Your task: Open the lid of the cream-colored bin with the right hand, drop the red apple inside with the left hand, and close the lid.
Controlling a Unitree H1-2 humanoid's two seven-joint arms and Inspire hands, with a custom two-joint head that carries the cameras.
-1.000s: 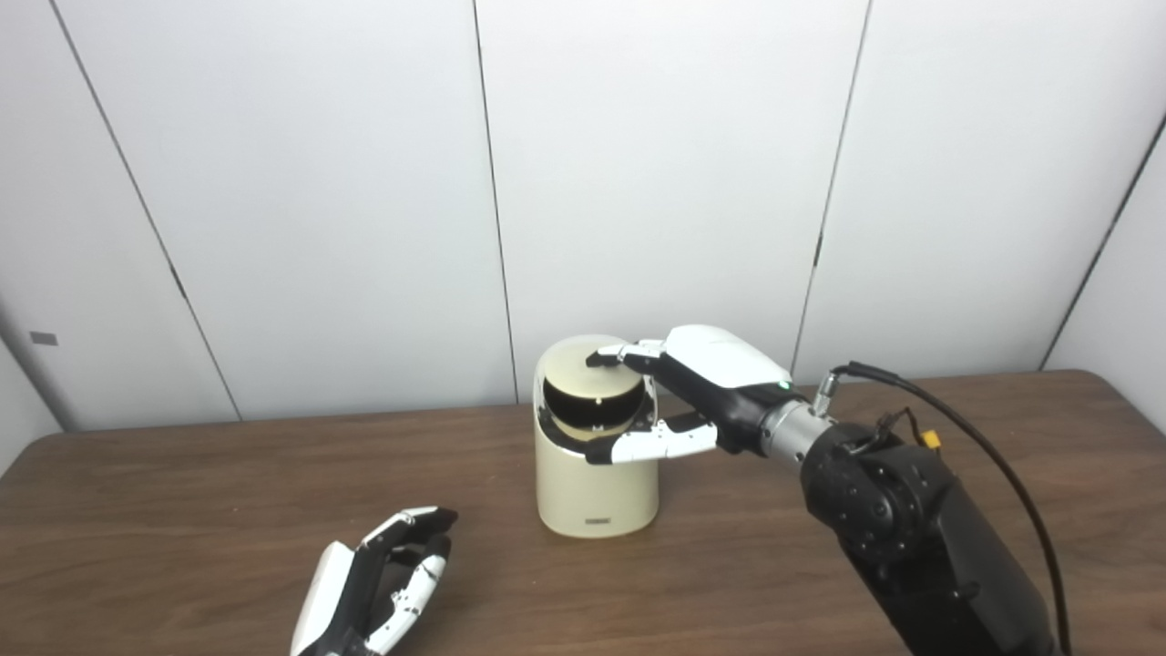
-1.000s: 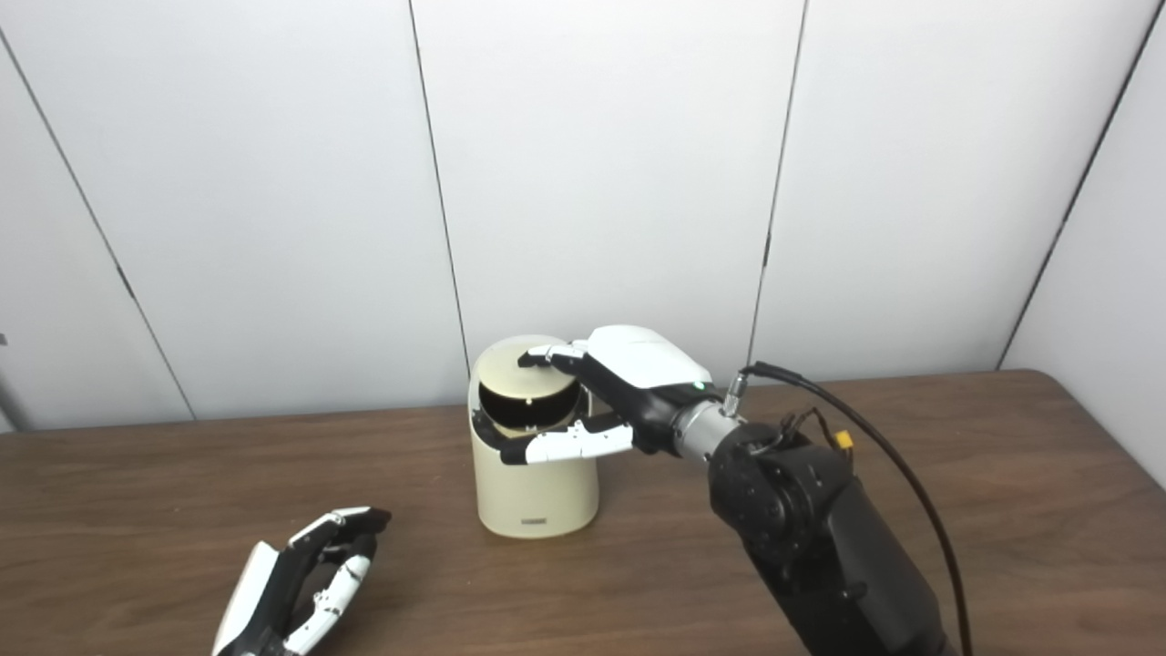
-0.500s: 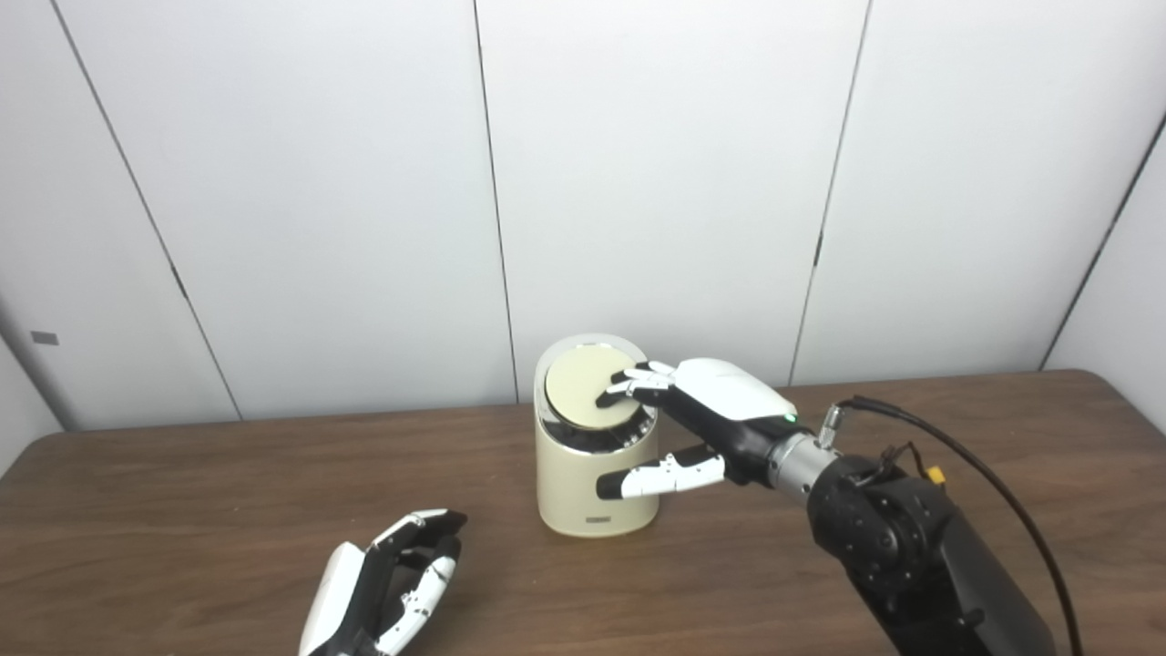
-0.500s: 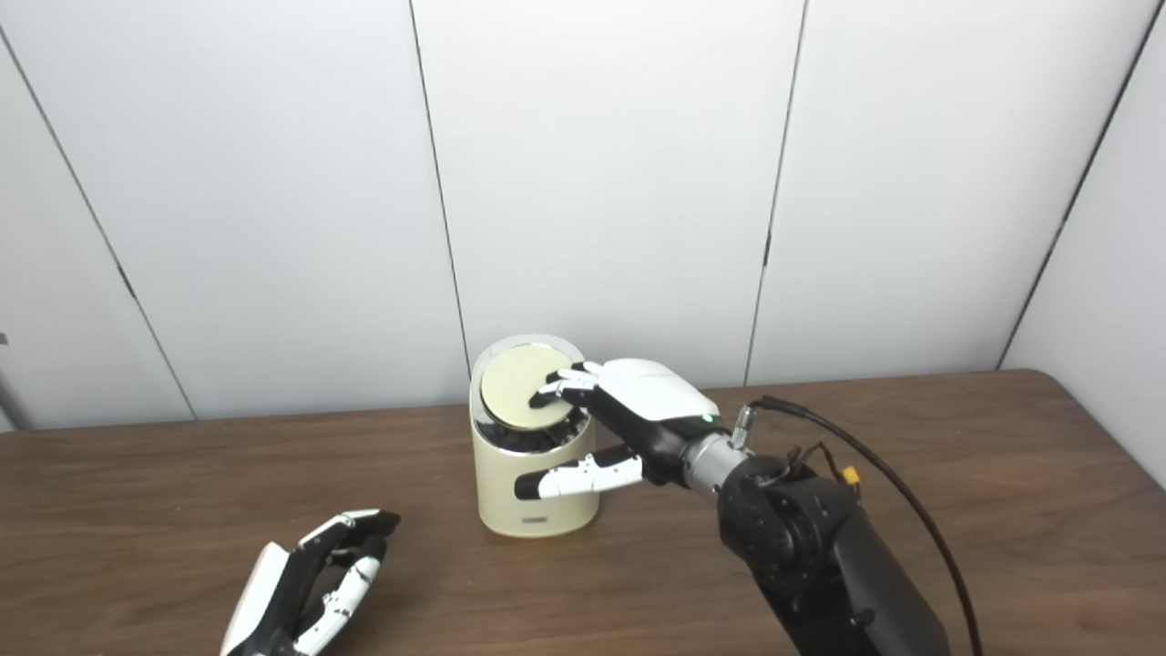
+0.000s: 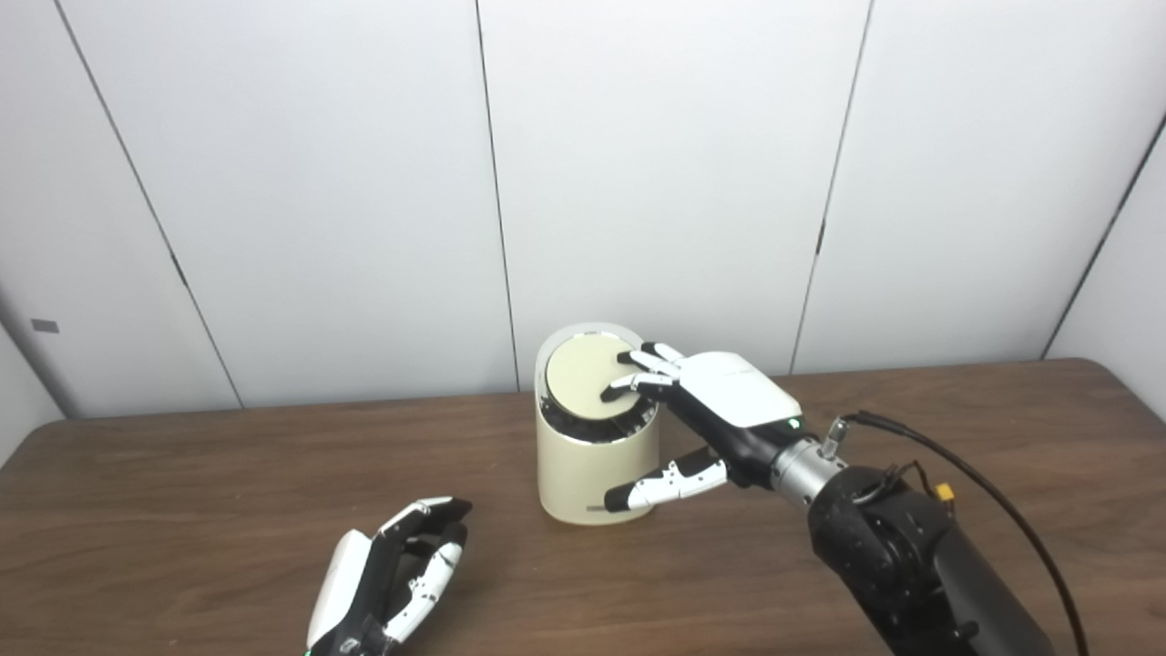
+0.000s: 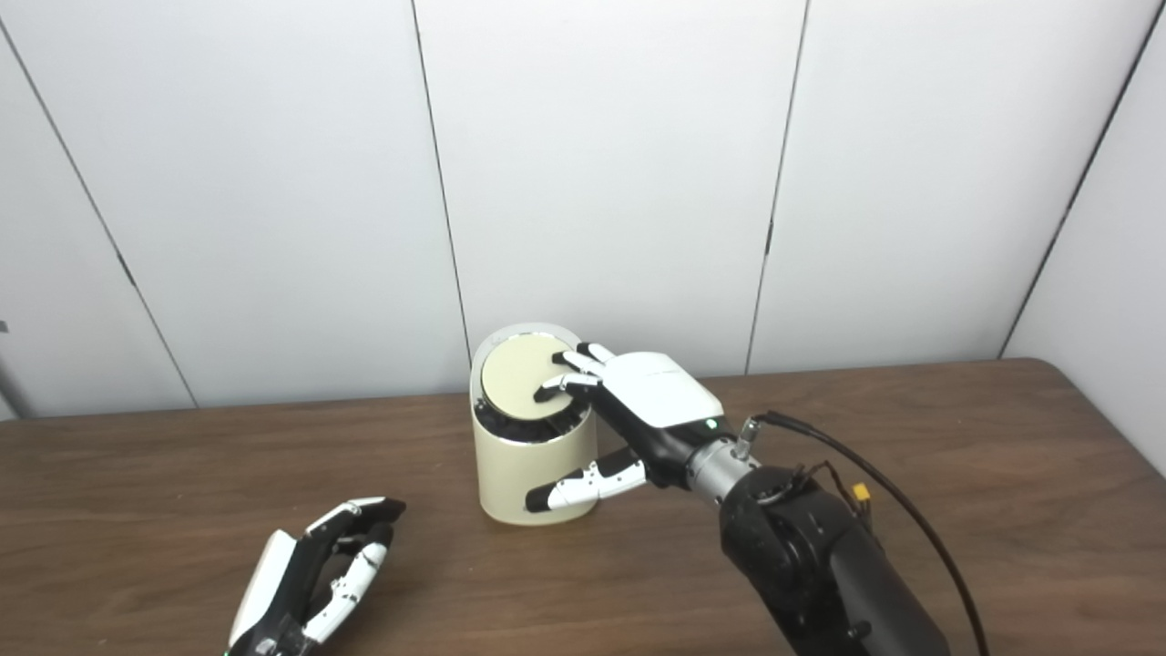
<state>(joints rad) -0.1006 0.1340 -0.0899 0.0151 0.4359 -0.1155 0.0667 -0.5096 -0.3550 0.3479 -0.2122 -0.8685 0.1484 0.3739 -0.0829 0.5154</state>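
We see a long brown wooden table (image 5: 182, 474) with a cream-colored round bin (image 5: 590, 456) standing at its far middle.

Our right hand (image 5: 720, 410) lies with spread fingers (image 5: 638, 363) on the bin's flat round lid (image 5: 588, 381), which is down, gripping nothing. Our left hand (image 5: 387, 574) rests loose and empty on the near left. We cannot see the apple.
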